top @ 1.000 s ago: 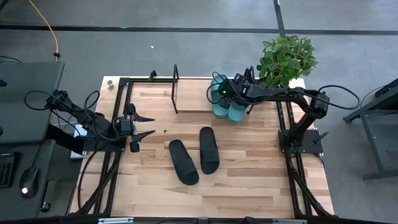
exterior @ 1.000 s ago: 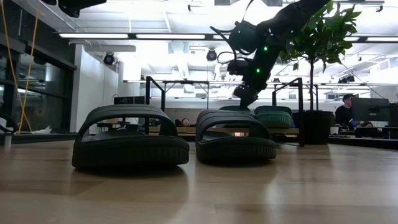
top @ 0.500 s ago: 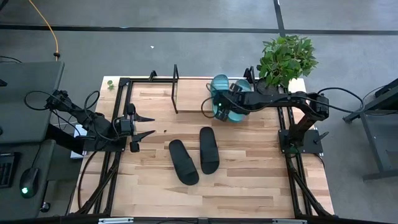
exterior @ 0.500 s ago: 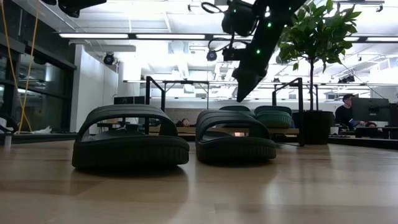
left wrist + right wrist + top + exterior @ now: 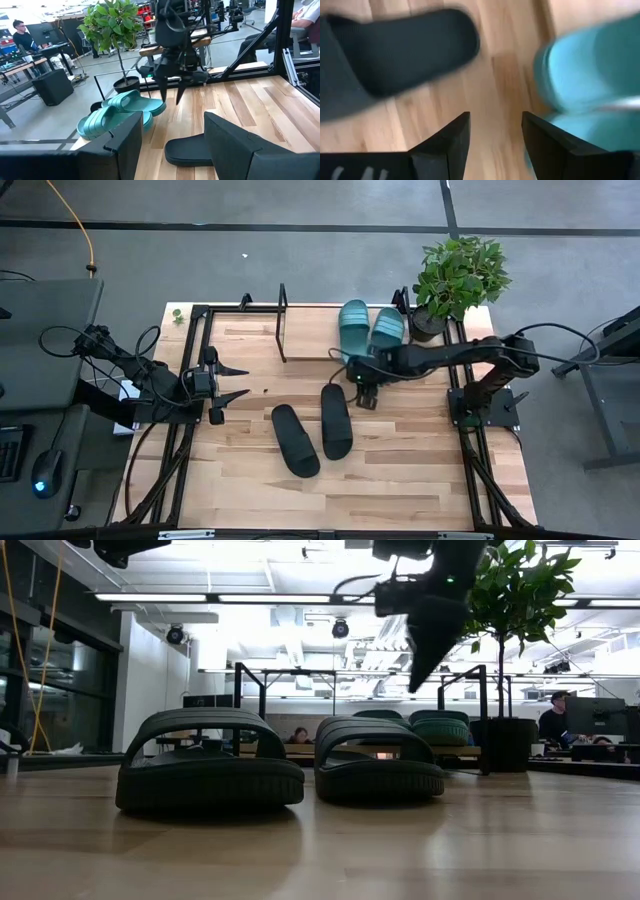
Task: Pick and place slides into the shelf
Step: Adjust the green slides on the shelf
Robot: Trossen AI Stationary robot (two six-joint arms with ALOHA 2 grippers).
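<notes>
Two teal slides [image 5: 353,327] [image 5: 386,329] are sitting side by side on the shelf [image 5: 300,345], at its end nearest the potted plant [image 5: 458,275], w/ heels just overhanging the board's front edge. Two black slides are lying on the table [image 5: 400,470] in front: one [image 5: 336,420] roughly straight, the other [image 5: 295,440] angled beside it, close but apart. Rest of the shelf board is looking unoccupied.

Right gripper [image 5: 362,383] is hanging over the table btwn the teal pair and the near black slide, above the surface, not touching either. In the right wrist view its fingers [image 5: 451,145] are standing apart w/ bare wood btwn them, gripping nothing. From the left wrist view the right gripper [image 5: 170,90] is pointing down, tips spread.

Left gripper [image 5: 228,381] is waiting at the left side of the table, well apart from all slides, fingers [image 5: 235,145] part open, nothing in them.

Step in hand, as I'm judging it: teal pair is done, right arm is going for the first black slide. Approx halfway thru.

Next move is calling for: centring over the nearer black slide's strap, dropping w/ one finger under the strap and one outside, closing, lifting clear, then carrying to the free shelf space next to the teal pair w/o knocking them.
</notes>
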